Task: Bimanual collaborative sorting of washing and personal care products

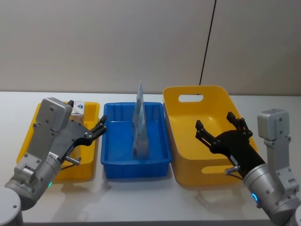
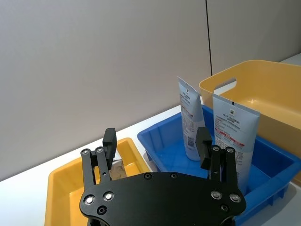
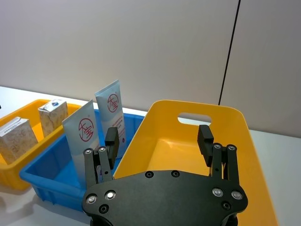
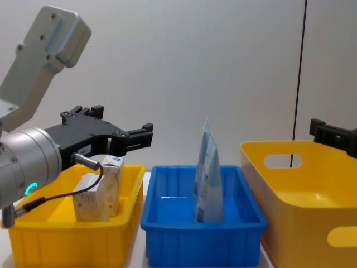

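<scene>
Chest view: pouches (image 4: 209,178) upright mid blue bin (image 4: 201,237)

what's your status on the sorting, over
Left end effector open, empty, above small yellow bin. Right end effector open, empty, over large yellow bin. Two tubes upright in blue bin, two beige packs in small yellow bin. Nothing in the way.

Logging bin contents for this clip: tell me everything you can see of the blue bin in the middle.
The blue bin is a shallow rectangular plastic tray with a lipped rim, level on the table between a small yellow bin and a large yellow bin. Two pale-blue tubes stand upright inside it, crimped ends up. The open left claw hovers over the small bin, the open right claw over the large one; neither touches it.
</scene>
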`<move>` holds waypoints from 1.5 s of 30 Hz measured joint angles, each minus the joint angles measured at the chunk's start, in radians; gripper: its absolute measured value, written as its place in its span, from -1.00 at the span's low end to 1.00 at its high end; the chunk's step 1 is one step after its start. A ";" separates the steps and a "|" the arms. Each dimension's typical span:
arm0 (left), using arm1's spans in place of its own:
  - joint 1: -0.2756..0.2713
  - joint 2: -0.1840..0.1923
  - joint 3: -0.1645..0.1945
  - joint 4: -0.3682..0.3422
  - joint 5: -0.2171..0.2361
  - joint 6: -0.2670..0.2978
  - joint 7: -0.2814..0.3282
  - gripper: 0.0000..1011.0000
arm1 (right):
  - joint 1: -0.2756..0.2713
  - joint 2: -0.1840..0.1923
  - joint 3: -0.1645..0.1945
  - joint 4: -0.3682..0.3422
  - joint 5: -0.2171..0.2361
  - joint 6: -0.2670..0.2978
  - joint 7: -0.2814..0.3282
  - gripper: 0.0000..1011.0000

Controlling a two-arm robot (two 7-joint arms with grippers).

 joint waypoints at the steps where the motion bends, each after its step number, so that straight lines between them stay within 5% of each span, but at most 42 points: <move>1: 0.000 0.000 0.000 0.000 0.000 0.000 0.000 0.98 | 0.000 0.000 0.000 0.000 0.000 0.000 0.000 0.98; 34: 0.000 -0.001 -0.001 0.000 0.000 0.001 0.000 0.98 | 0.000 0.000 0.000 0.000 0.000 0.000 0.000 0.98; 45: 0.006 -0.007 -0.012 -0.016 -0.017 0.096 0.000 0.98 | 0.000 0.000 0.000 0.000 0.000 0.000 0.000 0.98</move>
